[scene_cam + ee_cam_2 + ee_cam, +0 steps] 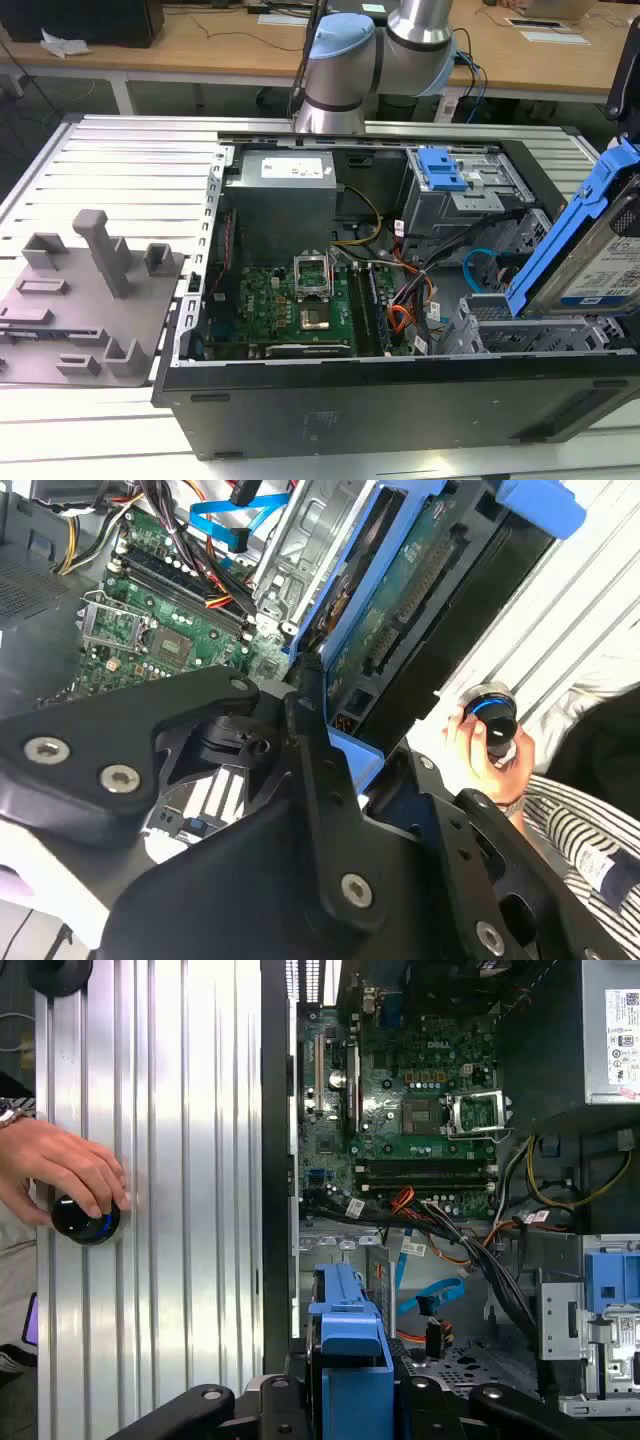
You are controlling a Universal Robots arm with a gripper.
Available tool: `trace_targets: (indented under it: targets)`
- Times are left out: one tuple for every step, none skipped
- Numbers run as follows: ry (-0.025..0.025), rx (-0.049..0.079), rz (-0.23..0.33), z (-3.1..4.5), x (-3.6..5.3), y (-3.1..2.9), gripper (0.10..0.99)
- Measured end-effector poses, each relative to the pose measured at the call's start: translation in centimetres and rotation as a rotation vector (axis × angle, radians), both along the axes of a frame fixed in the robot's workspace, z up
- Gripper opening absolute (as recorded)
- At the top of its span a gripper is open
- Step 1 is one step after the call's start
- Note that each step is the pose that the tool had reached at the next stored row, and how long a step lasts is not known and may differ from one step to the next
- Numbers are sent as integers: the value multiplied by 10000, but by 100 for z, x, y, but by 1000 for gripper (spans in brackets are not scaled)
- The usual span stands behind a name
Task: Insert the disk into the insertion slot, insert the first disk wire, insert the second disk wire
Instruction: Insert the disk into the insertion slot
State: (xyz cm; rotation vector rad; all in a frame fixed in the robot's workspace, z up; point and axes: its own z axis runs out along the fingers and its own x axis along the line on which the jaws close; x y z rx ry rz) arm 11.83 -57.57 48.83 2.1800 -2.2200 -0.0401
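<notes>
Tool (350,1395) is clamped on the disk (590,250) — the drive is held tilted, its lower end just above the insertion slot (505,312), presumably so it can be lined up with the opening. The second disk wire (478,265) is looped just beside the slot — judged not to be in the way.

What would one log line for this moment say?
gripper: shut on disk | disk: tilted over insertion slot, not seated | second disk wire: looped beside slot

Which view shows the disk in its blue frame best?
The exterior view: the disk stands tilted, silver face and white label plain. The second wrist view shows its green board side; the first wrist view shows the blue frame edge-on.
</notes>
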Motion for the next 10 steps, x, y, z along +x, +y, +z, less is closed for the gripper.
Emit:
trace_targets:
  targets:
    - [0, 3, 0, -13, 0, 0, 369]
    - [0, 3, 0, -35, 0, 0, 369]
    - [0, 2, 0, -50, 0, 0, 369]
    - [0, 3, 0, -59, 0, 0, 369]
    - [0, 3, 0, -70, 0, 0, 369]
    - [0, 3, 0, -80, 0, 0, 369]
    - [0, 2, 0, -93, 0, 0, 369]
    - [0, 2, 0, -99, 0, 0, 369]
    - [0, 3, 0, -107, 0, 0, 369]
    - [0, 2, 0, -117, 0, 0, 369]
